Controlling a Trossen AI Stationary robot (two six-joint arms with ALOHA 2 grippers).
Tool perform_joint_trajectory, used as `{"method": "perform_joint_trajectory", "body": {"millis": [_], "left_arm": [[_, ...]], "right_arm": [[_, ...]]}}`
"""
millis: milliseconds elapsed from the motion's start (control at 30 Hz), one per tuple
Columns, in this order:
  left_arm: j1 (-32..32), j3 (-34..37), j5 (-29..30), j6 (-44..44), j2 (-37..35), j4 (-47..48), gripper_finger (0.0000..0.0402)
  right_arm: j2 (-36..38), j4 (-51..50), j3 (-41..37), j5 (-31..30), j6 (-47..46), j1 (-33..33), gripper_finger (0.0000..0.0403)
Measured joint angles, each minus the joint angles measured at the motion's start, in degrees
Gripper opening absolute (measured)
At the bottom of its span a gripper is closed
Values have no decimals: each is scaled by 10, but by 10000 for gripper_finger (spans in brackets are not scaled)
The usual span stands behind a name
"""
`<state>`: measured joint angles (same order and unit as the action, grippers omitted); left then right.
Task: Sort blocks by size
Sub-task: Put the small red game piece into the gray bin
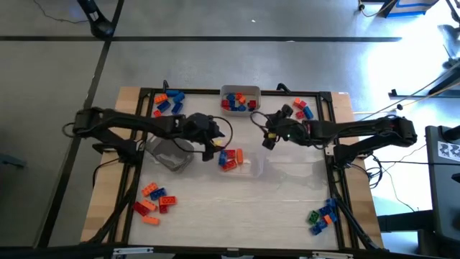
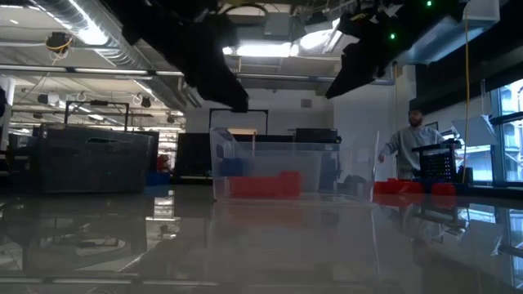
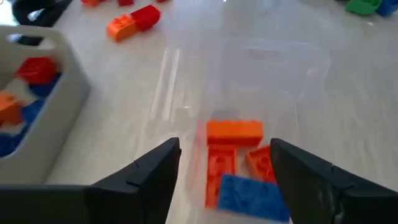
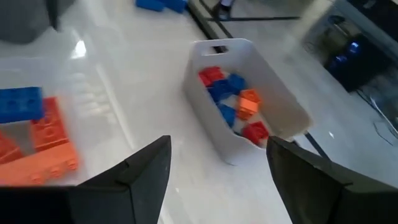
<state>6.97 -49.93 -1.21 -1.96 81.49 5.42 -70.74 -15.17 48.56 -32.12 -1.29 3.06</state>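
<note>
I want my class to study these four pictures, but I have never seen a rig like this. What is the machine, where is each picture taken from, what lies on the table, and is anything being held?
Two dark robot arms work at a table. One picture looks straight down, one looks level across the table, and two come from cameras on the wrists. The left gripper hangs open over a clear tray holding orange and blue blocks. The right gripper is open and empty near a white bin of blocks. A grey tray sits under the left arm. Loose blocks lie in heaps near the table's corners. Neither gripper holds anything. A person stands in the room behind.
</note>
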Motion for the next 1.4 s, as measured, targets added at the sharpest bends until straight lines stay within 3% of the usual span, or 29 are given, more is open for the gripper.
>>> {"method": "perform_joint_trajectory", "body": {"millis": [167,300,500,667,1033,1400], "left_arm": [[14,0,0,-17,-46,69,232],[24,0,2,-22,-55,92,232],[26,0,2,-26,-54,103,232],[25,0,2,-24,-54,103,232],[25,0,2,-18,-54,104,232],[25,0,2,-20,-54,103,232]], "right_arm": [[9,-122,48,-6,-53,57,261],[8,-198,60,21,-84,140,261],[0,-264,58,119,-126,284,261],[-26,-259,50,211,-135,356,261],[-124,-289,49,218,-148,442,261],[-188,-304,49,236,-178,447,261]]}}
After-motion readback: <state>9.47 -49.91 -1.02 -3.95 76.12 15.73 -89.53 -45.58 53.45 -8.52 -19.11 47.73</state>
